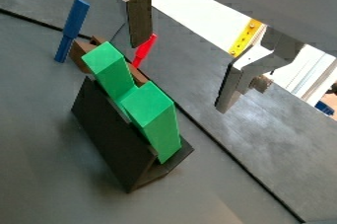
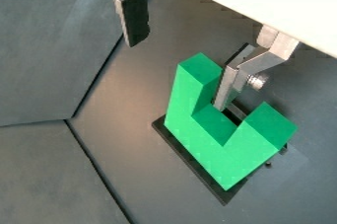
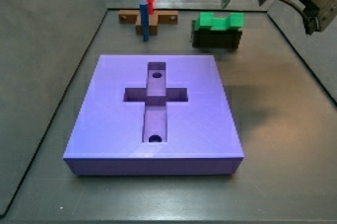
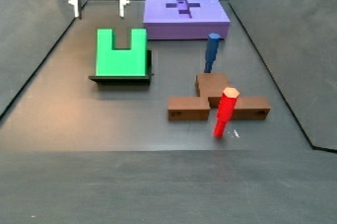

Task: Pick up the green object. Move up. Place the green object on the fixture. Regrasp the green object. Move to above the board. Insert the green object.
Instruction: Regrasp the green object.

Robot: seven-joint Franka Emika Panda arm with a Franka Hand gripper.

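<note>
Closest to the lens in a wrist view is the green object point(image 1: 132, 98), sitting tilted on the fixture point(image 1: 121, 145), prongs pointing up the slope, and nothing is touching it. Going left to right from there: the tool point(image 2: 191, 42) hangs just above the block with its plates spread wide and empty, one finger point(image 2: 132, 13) off to one side and well clear, the other finger point(image 2: 241, 73) close to a prong, so I'd say the regrasp step is next. Main risk as I see it: that near finger looks almost over the prong rather than beside it, so coming straight down could land on top of the green object and shove it off the fixture or twist it in its seat, and then the pinch would be crooked for inserting later. Beyond the tool, the brown stand point(image 4: 215, 103) with its red post point(image 4: 227, 112) and blue post point(image 4: 212, 50) sits near the fixture, clear of the tool though. Over on the other side the board point(image 3: 158, 112) lies on the desk with its cross recess point(image 3: 157, 95) open, nothing blocking it.
</note>
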